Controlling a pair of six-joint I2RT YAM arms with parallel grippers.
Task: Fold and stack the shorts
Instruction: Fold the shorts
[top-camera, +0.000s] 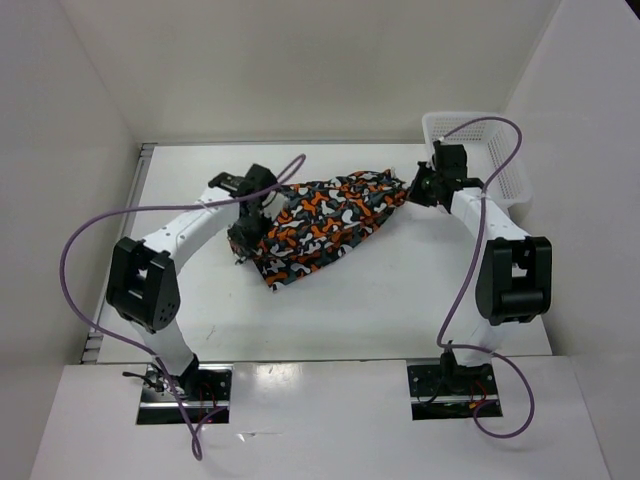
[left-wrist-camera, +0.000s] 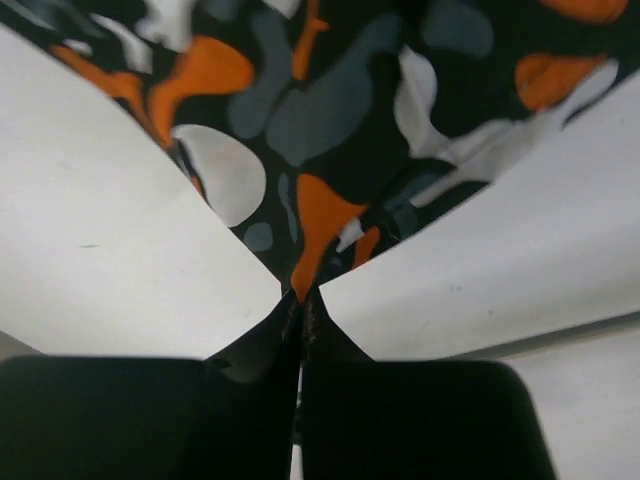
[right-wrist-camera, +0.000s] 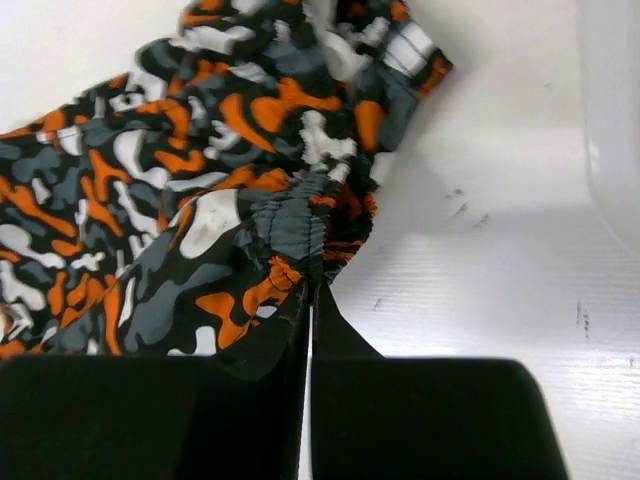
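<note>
The shorts (top-camera: 325, 225), printed with orange, black, grey and white blobs, hang stretched between my two grippers above the middle of the table. My left gripper (top-camera: 243, 243) is shut on the shorts' left edge; in the left wrist view the cloth (left-wrist-camera: 330, 130) runs into the closed fingertips (left-wrist-camera: 303, 298). My right gripper (top-camera: 418, 188) is shut on the gathered elastic waistband (right-wrist-camera: 300, 215) at the shorts' right end, with the jaws pressed together (right-wrist-camera: 312, 285). The shorts' lower end sags toward the table.
A white plastic mesh basket (top-camera: 505, 170) stands at the back right, just behind my right arm; its wall shows at the right edge of the right wrist view (right-wrist-camera: 615, 120). White walls enclose the table at the back and sides.
</note>
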